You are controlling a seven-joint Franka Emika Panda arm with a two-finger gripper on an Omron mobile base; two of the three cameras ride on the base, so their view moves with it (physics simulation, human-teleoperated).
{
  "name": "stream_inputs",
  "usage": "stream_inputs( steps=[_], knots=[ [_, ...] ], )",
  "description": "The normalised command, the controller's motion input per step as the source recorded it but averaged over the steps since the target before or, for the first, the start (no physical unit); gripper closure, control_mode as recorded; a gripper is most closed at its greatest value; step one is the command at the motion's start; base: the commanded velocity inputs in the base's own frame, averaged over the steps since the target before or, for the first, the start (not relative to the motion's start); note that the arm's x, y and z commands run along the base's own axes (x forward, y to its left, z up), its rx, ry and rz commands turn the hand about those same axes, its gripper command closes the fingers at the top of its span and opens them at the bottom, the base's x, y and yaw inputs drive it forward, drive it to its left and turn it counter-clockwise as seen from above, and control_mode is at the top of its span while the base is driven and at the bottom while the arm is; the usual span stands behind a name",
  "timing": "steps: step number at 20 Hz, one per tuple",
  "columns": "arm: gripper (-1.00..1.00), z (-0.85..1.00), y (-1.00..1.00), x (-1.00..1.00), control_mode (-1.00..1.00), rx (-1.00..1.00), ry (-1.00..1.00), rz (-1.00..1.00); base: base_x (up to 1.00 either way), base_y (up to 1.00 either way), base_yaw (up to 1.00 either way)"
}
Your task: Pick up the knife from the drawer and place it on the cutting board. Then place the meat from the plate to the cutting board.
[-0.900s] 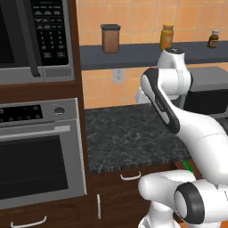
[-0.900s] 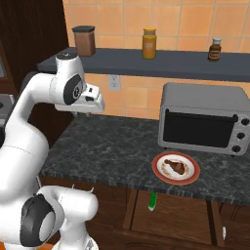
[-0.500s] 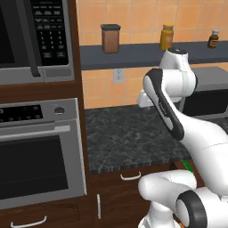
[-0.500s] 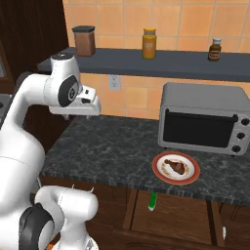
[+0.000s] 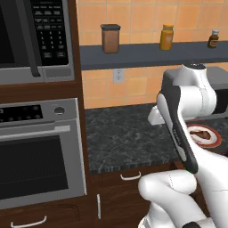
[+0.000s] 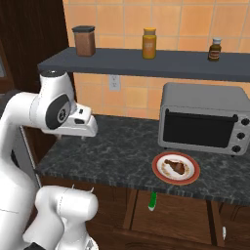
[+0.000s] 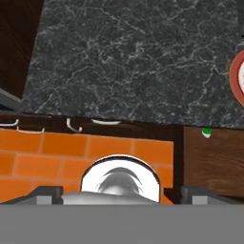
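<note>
The knife shows only its bright green handle [image 6: 153, 201], which pokes out of the open dark brown drawer [image 6: 171, 222] under the counter edge. In the hand view the handle's tip [image 7: 206, 132] lies at the drawer's [image 7: 212, 162] rim. The orange-rimmed plate [image 6: 191, 176] sits on the counter in front of the toaster oven and holds the reddish-brown meat [image 6: 175, 166]. The plate [image 5: 213, 141] and the meat [image 5: 201, 133] also show past my arm. My gripper [image 6: 84, 136] hangs open above the left part of the counter, well left of the plate and the drawer. The cutting board is out of view.
A silver toaster oven [image 6: 205, 117] stands at the back right of the dark granite counter [image 6: 117, 151]. A shelf [image 6: 146, 63] above carries jars. A built-in oven [image 5: 40, 156] and a microwave [image 5: 35, 40] fill the tall cabinet on the left. Shut drawers [image 5: 129, 178] lie below.
My hand has dropped lower toward the counter and the arm has swung a little to the right. Plate, meat, knife and drawer are where they were.
</note>
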Motion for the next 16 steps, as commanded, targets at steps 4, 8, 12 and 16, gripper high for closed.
stream_inputs(
  steps=[4, 8, 12, 16],
  knots=[
    [-1.0, -0.49, -0.14, -0.65, -1.0, 0.0, 0.0, -0.09, 0.0, 0.0, 0.0],
    [-1.0, -0.45, -0.12, -0.63, -1.0, 0.0, -0.01, -0.08, 0.0, 0.0, 0.0],
    [-1.0, -0.28, -0.02, -0.36, 1.0, 0.0, 0.0, -0.09, -0.04, 0.0, -0.05],
    [-1.0, 0.0, 0.0, 0.0, 1.0, 0.0, 0.0, 0.0, 0.0, 0.36, -0.45]
  ],
)
